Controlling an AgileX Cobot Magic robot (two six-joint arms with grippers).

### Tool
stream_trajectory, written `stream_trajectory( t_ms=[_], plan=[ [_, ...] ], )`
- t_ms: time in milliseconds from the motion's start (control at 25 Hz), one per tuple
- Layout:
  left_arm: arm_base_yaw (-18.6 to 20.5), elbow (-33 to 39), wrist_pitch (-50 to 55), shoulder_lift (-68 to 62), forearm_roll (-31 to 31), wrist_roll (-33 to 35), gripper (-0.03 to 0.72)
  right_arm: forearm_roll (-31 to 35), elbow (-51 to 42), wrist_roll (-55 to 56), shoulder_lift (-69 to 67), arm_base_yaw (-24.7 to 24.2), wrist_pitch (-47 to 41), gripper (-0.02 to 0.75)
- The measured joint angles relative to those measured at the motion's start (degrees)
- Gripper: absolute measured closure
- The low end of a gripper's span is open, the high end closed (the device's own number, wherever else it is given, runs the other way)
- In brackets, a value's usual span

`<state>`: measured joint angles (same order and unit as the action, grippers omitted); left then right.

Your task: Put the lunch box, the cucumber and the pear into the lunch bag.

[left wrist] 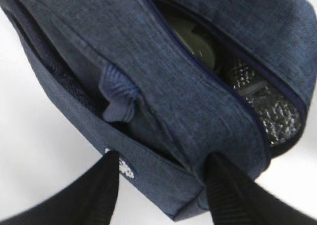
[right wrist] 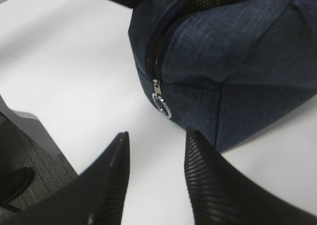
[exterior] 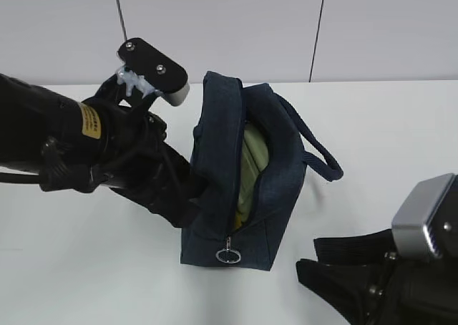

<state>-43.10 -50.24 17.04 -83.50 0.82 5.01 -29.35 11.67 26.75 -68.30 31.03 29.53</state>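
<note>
The navy lunch bag (exterior: 265,225) stands mid-table with its top zipper open. Inside it shows the pale green lid of the lunch box (exterior: 252,166). In the left wrist view the bag (left wrist: 173,86) fills the frame, and a dark green rounded shape that may be the cucumber (left wrist: 198,41) lies in the opening beside silver lining (left wrist: 270,108). The pear is hidden. My left gripper (left wrist: 162,160) is part open around the bag's left side, a finger against the fabric on each side. My right gripper (right wrist: 156,136) hangs open and empty over the table, just short of the zipper's ring pull (right wrist: 162,106).
The white table (exterior: 86,268) stretches around the bag. A corded loop handle (exterior: 322,157) droops off the bag's right side. The left arm (exterior: 86,139) lies across the table's left half, and the right arm's wrist (exterior: 422,225) sits at the lower right corner.
</note>
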Motion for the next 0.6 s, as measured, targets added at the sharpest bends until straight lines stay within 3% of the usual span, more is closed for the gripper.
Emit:
stream_trajectory(
  t_ms=[240,600],
  plan=[
    [0.0,0.0,-0.37,-0.24,0.0,0.12,0.346,-4.68,0.0,0.5,-7.27,0.0,4.65,0.435],
    [0.0,0.0,3.78,1.42,-0.49,0.12,0.337,-6.65,0.0,0.5,-11.51,0.0,10.22,0.436]
  ],
)
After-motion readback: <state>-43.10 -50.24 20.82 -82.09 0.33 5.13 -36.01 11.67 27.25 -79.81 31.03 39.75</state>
